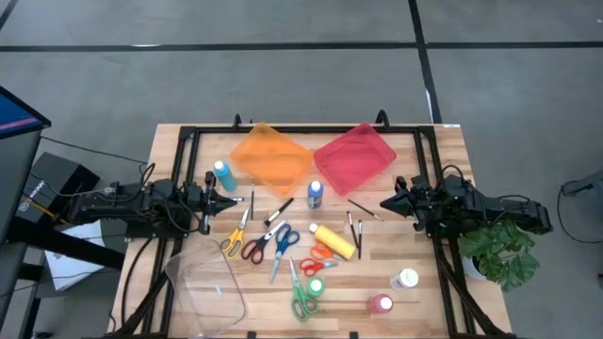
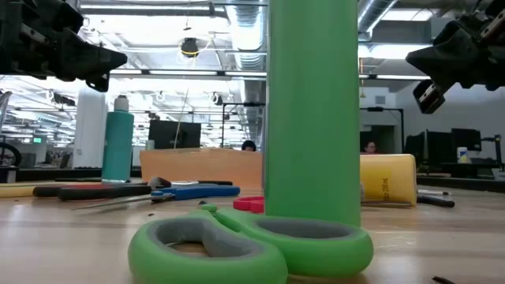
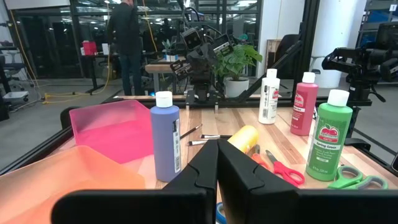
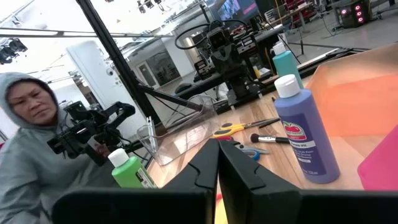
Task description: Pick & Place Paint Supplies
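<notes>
The left gripper (image 1: 211, 200) is held closed and empty at the left side of the table (image 1: 424, 301), just beside the teal bottle (image 1: 223, 174). The right gripper (image 1: 388, 203) is likewise shut on nothing at the right side, near two brushes (image 1: 354, 226).

Between the arms the supplies are spread: a blue bottle (image 1: 315, 194) stands in front of the orange tray (image 1: 270, 154) and red tray (image 1: 355, 155); a yellow bottle (image 1: 334, 240) lies on its side beside orange scissors (image 1: 325, 252). Yellow scissors (image 1: 236, 235), red scissors (image 1: 260, 241) and blue scissors (image 1: 283, 245) are seen left of centre. Green scissors (image 1: 303, 298) and a green bottle (image 1: 315, 285) are placed at the front, a white bottle (image 1: 406, 279) and a pink bottle (image 1: 380, 303) to their right. A clear tray (image 1: 205, 282) is set at the front left.
</notes>
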